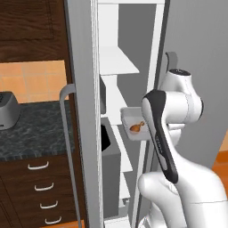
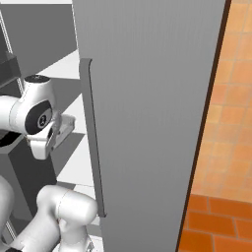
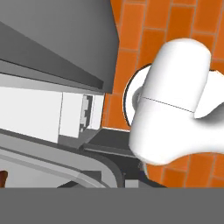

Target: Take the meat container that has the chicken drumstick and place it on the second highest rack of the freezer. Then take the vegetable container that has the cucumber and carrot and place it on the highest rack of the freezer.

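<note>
One meat container (image 1: 133, 119), a shallow white tray, hangs at the open front of the freezer (image 1: 116, 62), level with the middle shelves and just off the inner edge of the compartment's right wall. The chicken drumstick (image 1: 137, 127) lies inside it, small and orange-brown, toward the tray's near side. The arm's dark-striped link crosses in front of the tray's right end, so the gripper itself is hidden there in the left base view; its jaws are drawn fully together (the hand view shows the tray's rounded grey-white rim (image 3: 83, 168) right under the camera, with a sliver of brown at the lower left edge), and they appear to hold the tray by that rim, though the contact itself cannot be seen. The freezer is white inside with several white shelves stepping upward. Its grey door (image 1: 82, 111) stands open to the left with a long bar handle (image 1: 67, 147). Beyond the door, a dark speckled counter (image 1: 31, 129) carries a grey appliance (image 1: 8, 110) at its left edge, above wooden drawers (image 1: 42, 187).
</note>
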### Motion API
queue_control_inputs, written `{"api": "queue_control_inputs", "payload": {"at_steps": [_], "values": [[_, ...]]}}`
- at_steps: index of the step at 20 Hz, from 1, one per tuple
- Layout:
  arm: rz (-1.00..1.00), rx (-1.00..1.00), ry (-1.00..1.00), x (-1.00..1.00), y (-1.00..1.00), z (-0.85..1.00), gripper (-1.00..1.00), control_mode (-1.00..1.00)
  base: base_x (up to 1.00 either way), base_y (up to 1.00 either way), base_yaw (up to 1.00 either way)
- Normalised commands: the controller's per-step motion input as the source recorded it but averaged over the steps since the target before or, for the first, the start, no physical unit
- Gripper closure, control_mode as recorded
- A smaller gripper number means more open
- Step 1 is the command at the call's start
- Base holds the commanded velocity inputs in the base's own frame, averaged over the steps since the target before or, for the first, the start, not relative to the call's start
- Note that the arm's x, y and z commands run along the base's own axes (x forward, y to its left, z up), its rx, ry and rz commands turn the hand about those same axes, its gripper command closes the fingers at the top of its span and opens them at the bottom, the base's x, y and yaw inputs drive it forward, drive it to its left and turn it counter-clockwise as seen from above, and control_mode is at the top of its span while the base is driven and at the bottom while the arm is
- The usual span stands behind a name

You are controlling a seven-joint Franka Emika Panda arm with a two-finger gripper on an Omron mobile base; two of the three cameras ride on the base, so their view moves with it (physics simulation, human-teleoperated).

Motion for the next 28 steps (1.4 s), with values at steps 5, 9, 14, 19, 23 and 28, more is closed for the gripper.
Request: {"api": "queue_control_inputs", "payload": {"at_steps": [5, 9, 14, 19, 23, 28], "values": [[0.00, 0.00, -0.23, 0.19, 0.01, -0.02, 1.00, -1.00, 0.00, 0.00, 0.00], [-0.01, -0.01, -0.12, 0.48, 0.00, -0.07, 1.00, -1.00, 0.00, 0.00, 0.00], [-0.01, 0.00, -0.03, 0.58, 0.00, -0.14, 1.00, -1.00, 0.00, 0.00, 0.00], [-0.02, -0.03, 0.00, 0.45, 0.00, -0.24, 1.00, -1.00, 0.00, 0.00, 0.00], [-0.02, -0.06, 0.00, 0.41, 0.00, -0.20, 1.00, -1.00, 0.00, 0.00, 0.00], [-0.02, -0.02, 0.00, 0.43, 0.00, -0.07, 1.00, -1.00, 0.00, 0.00, 0.00]]}}
